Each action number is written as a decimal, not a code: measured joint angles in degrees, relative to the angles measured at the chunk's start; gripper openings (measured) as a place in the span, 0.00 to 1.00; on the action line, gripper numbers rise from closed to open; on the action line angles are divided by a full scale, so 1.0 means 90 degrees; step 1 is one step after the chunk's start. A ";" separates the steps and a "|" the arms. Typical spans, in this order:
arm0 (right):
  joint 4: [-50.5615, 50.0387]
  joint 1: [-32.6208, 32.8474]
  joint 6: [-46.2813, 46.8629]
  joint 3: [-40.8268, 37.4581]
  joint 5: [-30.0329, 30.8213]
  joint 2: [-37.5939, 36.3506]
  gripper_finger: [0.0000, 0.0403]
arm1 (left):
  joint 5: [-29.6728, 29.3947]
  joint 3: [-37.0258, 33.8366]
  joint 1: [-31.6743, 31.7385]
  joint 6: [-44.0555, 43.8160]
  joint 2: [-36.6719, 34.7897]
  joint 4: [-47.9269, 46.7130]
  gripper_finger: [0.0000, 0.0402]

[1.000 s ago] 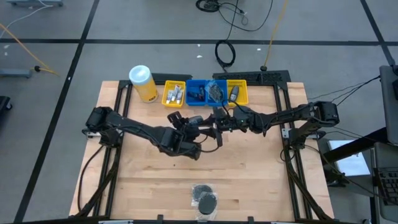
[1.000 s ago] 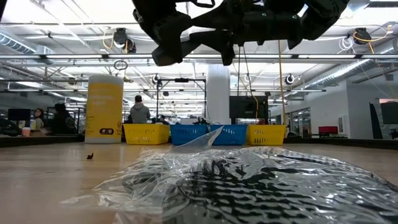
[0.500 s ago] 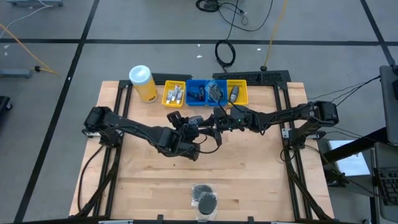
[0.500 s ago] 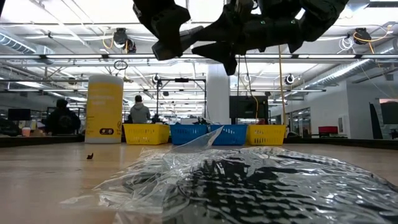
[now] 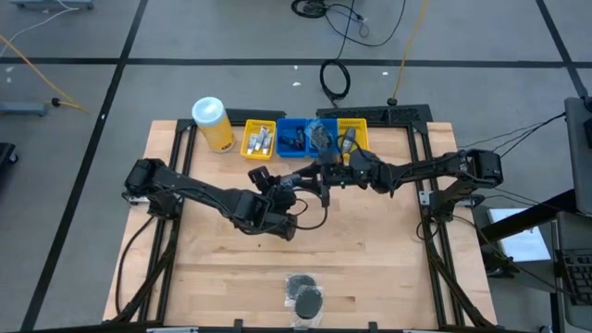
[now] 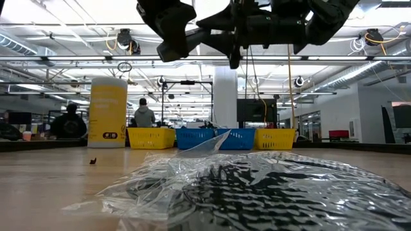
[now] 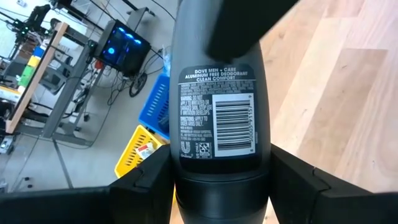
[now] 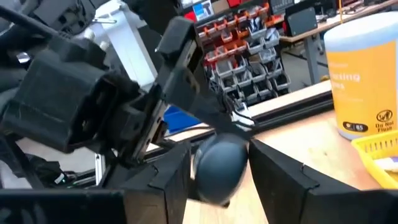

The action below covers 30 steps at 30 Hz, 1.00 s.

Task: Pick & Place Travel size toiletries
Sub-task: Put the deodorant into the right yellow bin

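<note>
A dark grey oval bottle (image 7: 217,124) with a white printed label hangs in the air above the table's middle, between my two grippers. My left gripper (image 7: 221,182) is shut on one end and my right gripper (image 8: 219,179) on the other, rounded end (image 8: 219,158). In the high view the left gripper (image 5: 301,189) and the right gripper (image 5: 324,174) meet just on the near side of the bins. Black round puffs (image 5: 303,294) in clear plastic lie at the near edge. White tubes rest in the left yellow bin (image 5: 259,139). My left gripper pinches the bottle's base end (image 7: 219,177) between its two fingers (image 7: 149,183), one on each narrow side. The bottle points away along the fingers and is lifted clear of the table. My right gripper pinches the bottle's rounded end (image 8: 217,163) between its two fingers (image 8: 171,180), coming level from the table's right. The bottle is clear of the table, with the left gripper (image 8: 74,106) on its other end.
Along the far edge stand a tall yellow canister (image 5: 213,123), a yellow bin, a blue bin (image 5: 296,139) with a plastic bag, and another yellow bin (image 5: 353,137) with a dark bottle. Crinkled plastic (image 6: 244,186) fills the low view's foreground. People stand in the room behind.
My right gripper and its forearm have shifted a little toward the far edge and the bins. The left gripper stays at the bottle, which remains in the air between the two.
</note>
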 joint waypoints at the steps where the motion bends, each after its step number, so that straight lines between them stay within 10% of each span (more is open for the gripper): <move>1: 0.0045 -0.0016 0.0002 0.0000 -0.0008 -0.0001 0.39 | 0.0021 0.0000 0.0000 0.0030 0.0000 0.0044 0.48; 22: -0.0122 -0.0039 -0.0026 0.0002 -0.0138 -0.0005 0.21 | 0.0021 -0.0012 0.0005 0.0033 0.0010 0.0142 0.48; 30: -0.0161 -0.0068 -0.0187 0.0005 -0.0263 -0.0010 0.20 | 0.0037 -0.0012 0.0059 0.0042 0.0010 0.0145 0.72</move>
